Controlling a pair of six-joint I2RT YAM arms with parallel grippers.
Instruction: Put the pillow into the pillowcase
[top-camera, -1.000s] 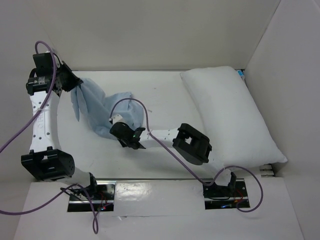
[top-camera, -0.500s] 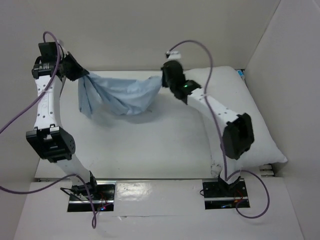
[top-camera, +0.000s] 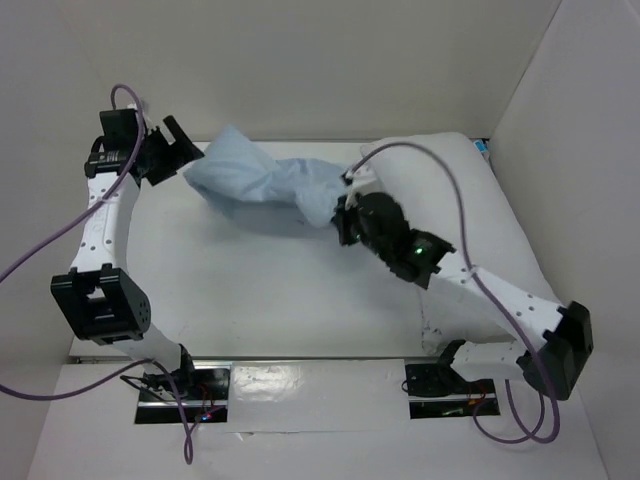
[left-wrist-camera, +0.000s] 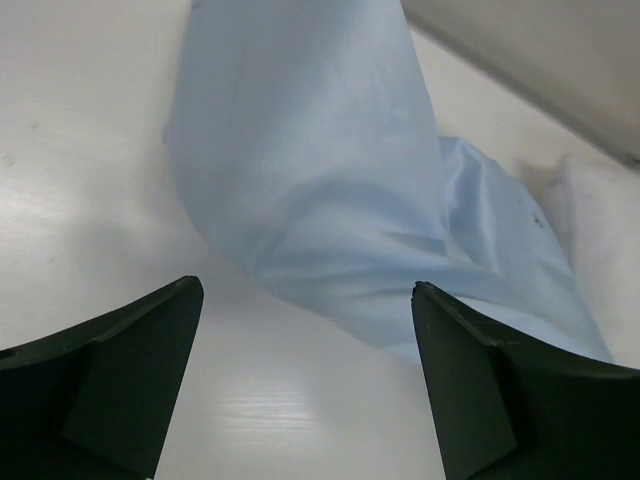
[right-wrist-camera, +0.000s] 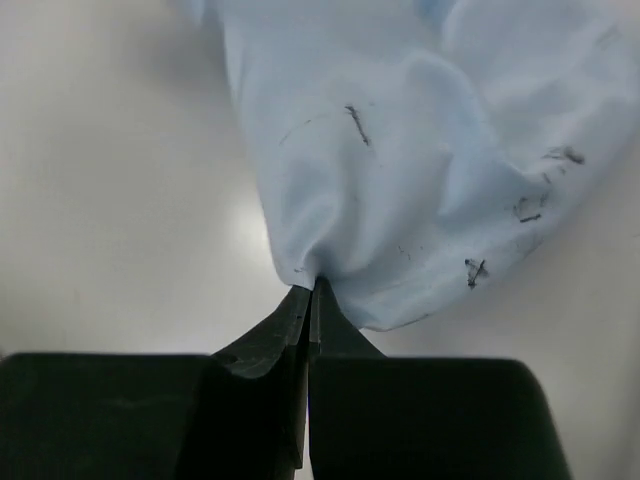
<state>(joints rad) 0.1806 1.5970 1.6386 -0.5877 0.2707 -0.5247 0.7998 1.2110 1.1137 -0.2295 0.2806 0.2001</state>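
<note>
Presently, the scene holds one pillow, one pillowcase and two arms, each trailing one purple cable. The pillow lies on the right side of the white surface, set at a diagonal with its long right edge along the right wall, and it is wholly outside the pillowcase. One small blue tag shows at its far end. The pillowcase hangs in the air as a single wrinkled, light blue band above the far part of the surface, running from a bunched end near the left arm to a narrower end next to the pillow's left edge. The left fingers stand wide apart and hold nothing. In the left wrist view the cloth lies ahead of and between the two fingers, and neither one can be seen touching it. The right fingers are pressed together and clamped on one gathered fold at the right end of the pillowcase. In the right wrist view the cloth fans out from that single pinch point, and several small dark specks mark the fabric. The right arm reaches from its base across the near part of the pillow to this grip point, which sits just beside the pillow's left edge. The gripped end is held well above the surface.
</note>
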